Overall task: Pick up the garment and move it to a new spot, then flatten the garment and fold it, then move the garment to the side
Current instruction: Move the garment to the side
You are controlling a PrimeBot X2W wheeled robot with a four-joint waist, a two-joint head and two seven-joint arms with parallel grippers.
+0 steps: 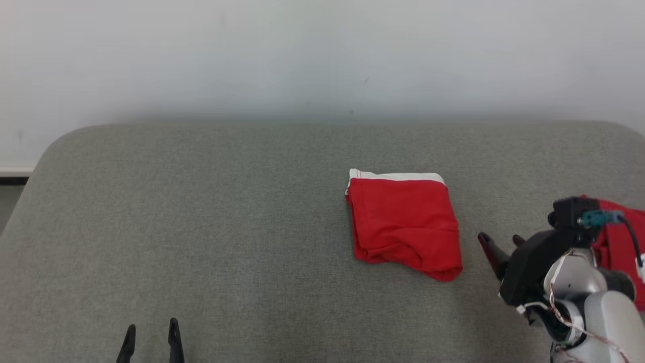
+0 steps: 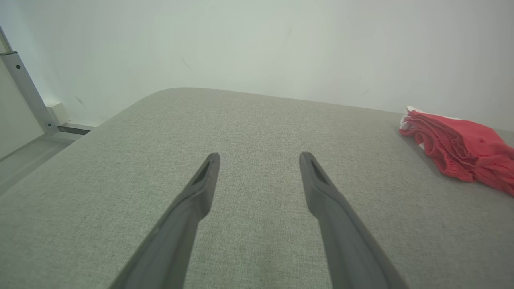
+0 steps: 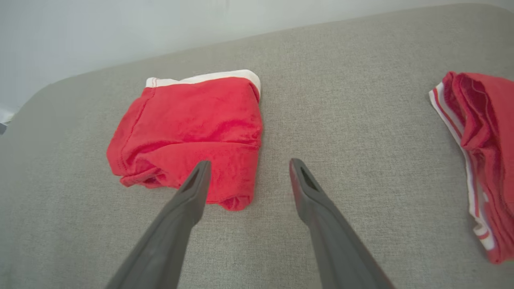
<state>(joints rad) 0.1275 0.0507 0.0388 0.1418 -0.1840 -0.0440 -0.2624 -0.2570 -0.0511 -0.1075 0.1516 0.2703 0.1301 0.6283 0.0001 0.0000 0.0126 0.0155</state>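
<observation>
left pincer bottom-cropped, second garment half behind right arm

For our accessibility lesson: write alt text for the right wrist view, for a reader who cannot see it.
A folded red garment with a white waistband lies on a grey cushioned surface, just ahead of the open, empty right gripper. A second red garment with white stripes lies at the right edge.
</observation>
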